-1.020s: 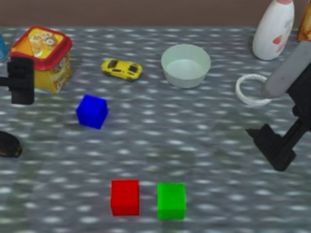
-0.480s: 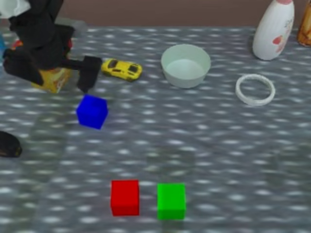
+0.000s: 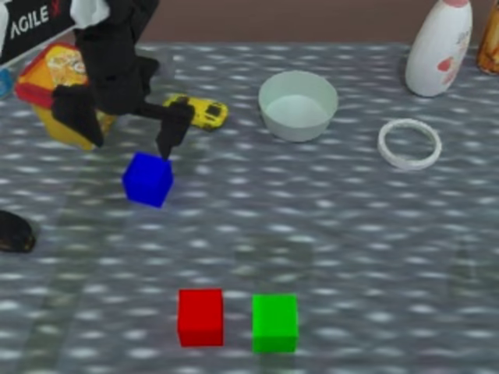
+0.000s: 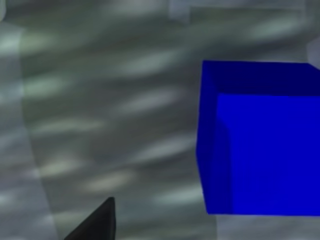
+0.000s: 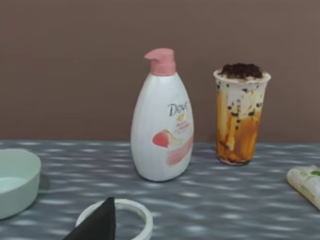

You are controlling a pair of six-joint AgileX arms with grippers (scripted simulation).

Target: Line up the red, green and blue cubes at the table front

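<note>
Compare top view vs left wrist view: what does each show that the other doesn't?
Only the top view shows the left gripper spread open above the blue cube, the red cube and green cube side by side at the table's front, plus the yellow toy car, pale bowl, white ring and lotion bottle. Only the left wrist view shows one dark fingertip close up. Both share the blue cube and the flecked grey table.

"AGILE" is showing in white letters on the left arm [image 3: 35, 27]; "Dove" is showing on the white bottle [image 5: 162, 132].
</note>
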